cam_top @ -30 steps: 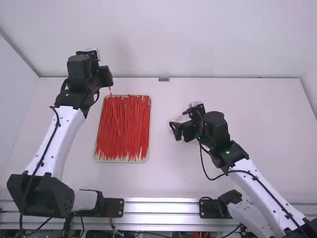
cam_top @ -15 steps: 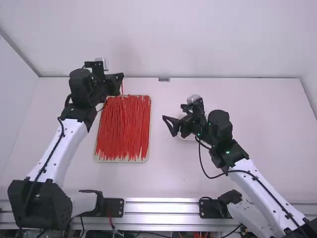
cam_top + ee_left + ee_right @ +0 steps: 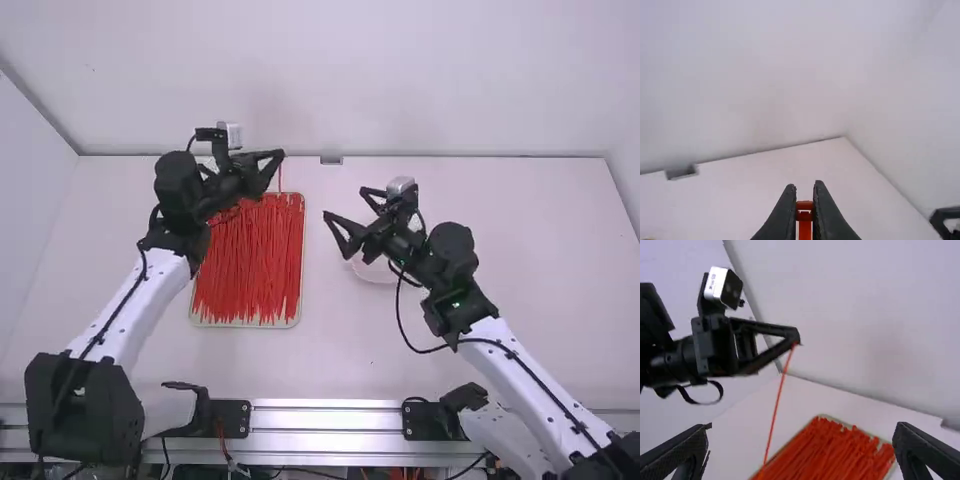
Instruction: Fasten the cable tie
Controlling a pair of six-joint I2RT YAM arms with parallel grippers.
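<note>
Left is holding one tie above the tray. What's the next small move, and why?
Probably bring the right gripper in to the cable tie's upper part, just below the left fingertips, and close on it. The left gripper is shut on the tie's top end, the rest dangles free toward the tray, and the right gripper is open and apart from it.

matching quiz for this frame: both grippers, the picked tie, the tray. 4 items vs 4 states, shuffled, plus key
Things:
1. left gripper
2. right gripper
3. single cable tie
4. tray

States:
A. open, nothing between its fingers
B. flat on the table, loaded with red ties
C. shut on the end of one red tie
D. hanging down from black fingertips

Pairs: 1-C, 2-A, 3-D, 4-B
</note>
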